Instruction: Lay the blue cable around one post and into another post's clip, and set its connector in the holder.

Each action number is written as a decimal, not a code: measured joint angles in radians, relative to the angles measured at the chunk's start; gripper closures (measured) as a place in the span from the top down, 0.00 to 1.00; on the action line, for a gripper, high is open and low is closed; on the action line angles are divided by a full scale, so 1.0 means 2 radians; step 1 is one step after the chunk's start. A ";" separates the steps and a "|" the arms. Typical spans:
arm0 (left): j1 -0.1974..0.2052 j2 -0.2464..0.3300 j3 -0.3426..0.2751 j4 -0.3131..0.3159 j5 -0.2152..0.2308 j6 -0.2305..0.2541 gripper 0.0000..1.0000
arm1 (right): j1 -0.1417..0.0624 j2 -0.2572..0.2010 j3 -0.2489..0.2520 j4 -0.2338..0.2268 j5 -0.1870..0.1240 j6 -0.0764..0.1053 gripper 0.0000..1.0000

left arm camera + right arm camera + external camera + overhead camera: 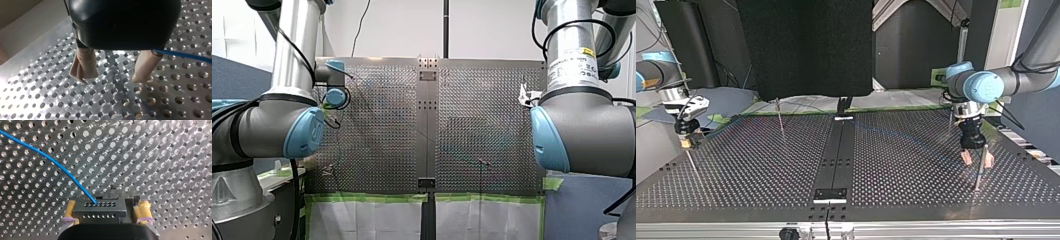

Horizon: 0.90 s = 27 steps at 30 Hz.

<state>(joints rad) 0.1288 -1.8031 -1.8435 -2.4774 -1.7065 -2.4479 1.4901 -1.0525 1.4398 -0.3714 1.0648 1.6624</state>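
- Right wrist view: right gripper is clenched on the dark connector, with its yellow pads pressed against the block's two sides.
- The connector's face shows two rows of small holes. The blue cable leaves the upper row and curves away ahead of the gripper, over the perforated table.
- Top view: this gripper hangs low at the table's left edge. A thin post stands just below it (cannot tell whether the two touch).
- Left wrist view: left gripper is released, its beige pads well apart and close above the table, with nothing grasped between them.
- In the same view the cable runs in from the side and passes just beside the other pad; contact with it cannot be told.
- Top view: the left gripper sits at the table's right side. A second post rises just in front of its pads (between them or only near, cannot tell).
- Front view: both grippers are mostly hidden behind the arms' big joints.
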 joint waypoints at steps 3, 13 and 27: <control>-0.002 0.000 0.000 -0.008 0.000 -0.003 1.00 | 0.000 0.000 0.000 0.000 0.000 0.000 1.00; -0.007 0.007 0.000 -0.046 0.020 -0.041 1.00 | 0.000 0.000 0.000 0.000 0.000 0.000 1.00; -0.006 0.045 -0.017 -0.072 -0.006 -0.072 1.00 | 0.000 0.000 0.000 0.000 0.000 0.000 1.00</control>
<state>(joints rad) 0.1167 -1.7126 -1.8769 -2.6219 -1.7195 -2.5919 1.4901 -1.0525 1.4399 -0.3714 1.0648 1.6623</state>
